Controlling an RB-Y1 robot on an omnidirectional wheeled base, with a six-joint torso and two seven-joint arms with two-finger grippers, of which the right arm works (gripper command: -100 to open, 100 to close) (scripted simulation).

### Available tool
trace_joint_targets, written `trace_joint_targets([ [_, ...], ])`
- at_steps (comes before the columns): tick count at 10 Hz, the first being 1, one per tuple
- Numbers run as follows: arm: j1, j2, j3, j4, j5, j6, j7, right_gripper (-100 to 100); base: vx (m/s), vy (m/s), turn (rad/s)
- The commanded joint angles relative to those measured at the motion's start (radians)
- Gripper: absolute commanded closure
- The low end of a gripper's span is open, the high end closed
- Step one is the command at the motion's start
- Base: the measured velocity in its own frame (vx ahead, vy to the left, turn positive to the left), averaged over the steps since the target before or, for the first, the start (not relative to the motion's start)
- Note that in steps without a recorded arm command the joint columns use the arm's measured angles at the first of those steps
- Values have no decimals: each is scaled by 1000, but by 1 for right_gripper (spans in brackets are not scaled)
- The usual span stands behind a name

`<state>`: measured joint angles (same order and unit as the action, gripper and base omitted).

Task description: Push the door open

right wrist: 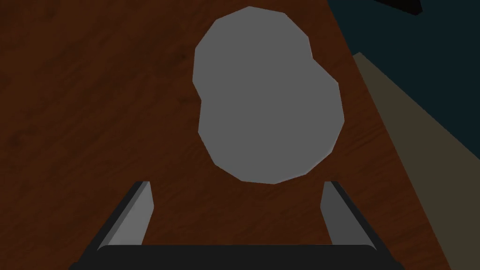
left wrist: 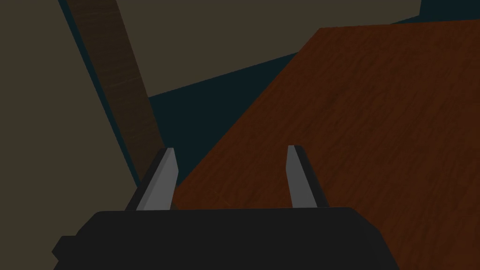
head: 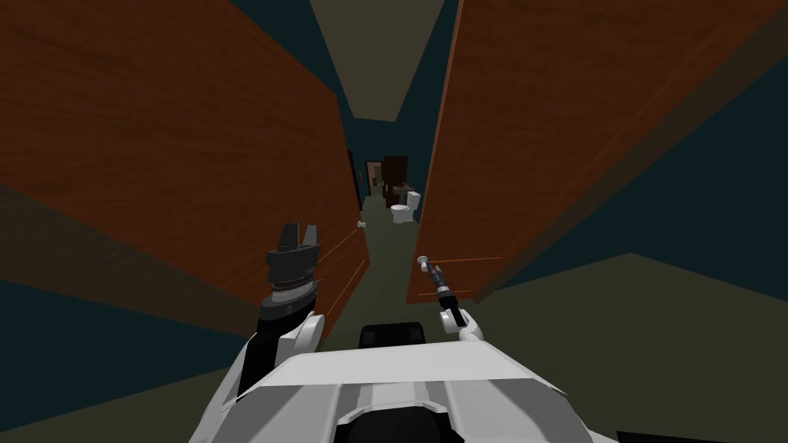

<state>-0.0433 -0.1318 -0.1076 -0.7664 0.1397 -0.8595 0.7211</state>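
Observation:
A reddish-brown wooden door (head: pixel 554 138) stands on my right, its grey knob (head: pixel 422 261) near the free edge. My right gripper (head: pixel 432 270) reaches up to that knob. In the right wrist view the knob (right wrist: pixel 267 98) looms large just beyond the open right gripper (right wrist: pixel 236 183), with the door's face (right wrist: pixel 93 117) behind it and nothing between the fingers. My left gripper (head: pixel 301 228) is raised and open beside a second brown door (head: pixel 169 154) on my left. In the left wrist view the left gripper (left wrist: pixel 230 149) holds nothing, with that door's wood (left wrist: pixel 375 140) past it.
Between the two doors a narrow gap opens onto a dim passage with a white toilet (head: pixel 402 211) and dark furniture (head: pixel 394 173) at its far end. The left door carries a small knob (head: pixel 361 224). Dark teal walls (head: pixel 708 177) and olive floor (head: pixel 654 331) lie around.

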Motion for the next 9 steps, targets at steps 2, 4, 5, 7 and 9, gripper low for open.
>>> trace_joint_targets([
  [2,-3,-30,72,6,-25,-7,78,-100,-21,63,-194],
  [4,-6,-44,101,13,-35,-12,118,-100,-24,53,-139],
  [5,-10,-58,131,20,-46,-17,152,-100,-18,39,-139],
  [7,-13,-72,161,27,-57,-22,187,-100,-18,51,-130],
  [9,-19,-99,221,41,-79,-32,249,-100,-20,45,-174],
])
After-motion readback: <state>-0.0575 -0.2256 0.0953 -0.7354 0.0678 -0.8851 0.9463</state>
